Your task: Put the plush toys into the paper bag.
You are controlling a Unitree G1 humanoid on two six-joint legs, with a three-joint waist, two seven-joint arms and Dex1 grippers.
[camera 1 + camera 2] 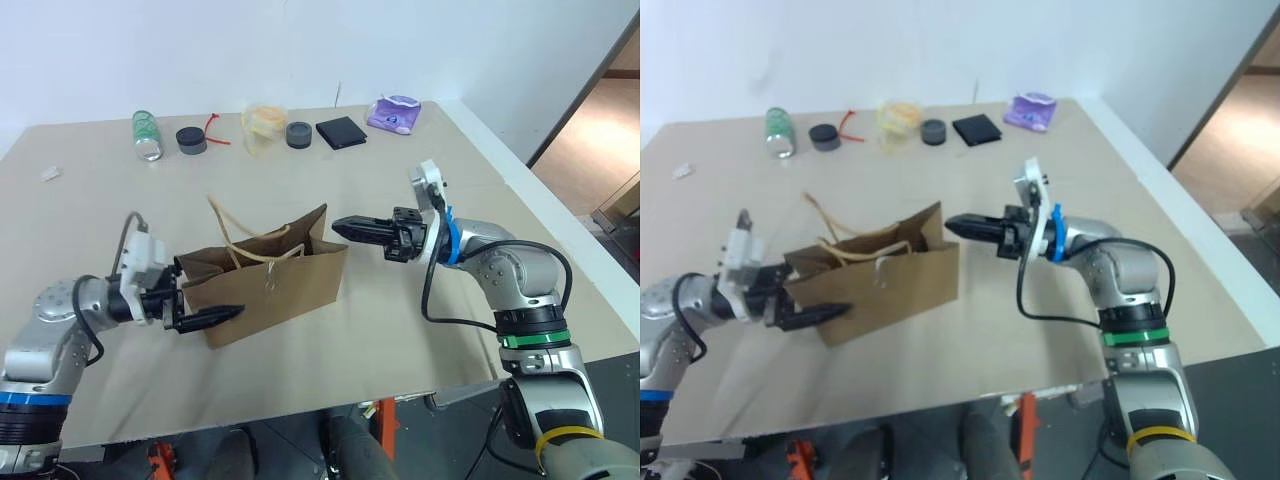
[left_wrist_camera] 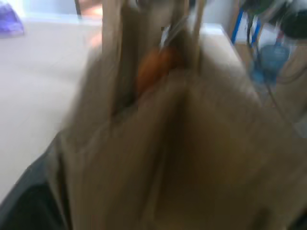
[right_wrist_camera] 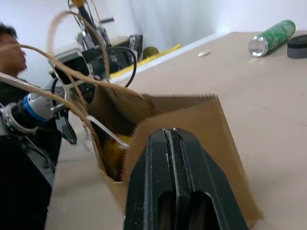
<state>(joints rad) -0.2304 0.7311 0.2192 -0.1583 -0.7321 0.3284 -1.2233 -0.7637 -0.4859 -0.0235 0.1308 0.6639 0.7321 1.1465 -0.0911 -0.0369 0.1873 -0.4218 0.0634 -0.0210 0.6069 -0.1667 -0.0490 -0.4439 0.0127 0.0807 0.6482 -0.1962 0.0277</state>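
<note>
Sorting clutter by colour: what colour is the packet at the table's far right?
Purple and white packet; left eye view.

I see a plain brown paper bag [image 1: 270,285] with tan cord handles [image 1: 240,240] on a pale beige worktop [image 1: 400,330]; orange [image 2: 158,72] and yellow [image 3: 115,151] show inside it. Farther back lie a green-patterned can [image 1: 146,135], two dark grey discs [image 1: 191,139], a black square [image 1: 341,132] and a purple-and-white packet [image 1: 394,114]. Both hands [image 1: 350,228] have black fingers.

Plush toys [image 3: 116,149] sit mostly hidden inside the paper bag [image 1: 270,285]
</note>
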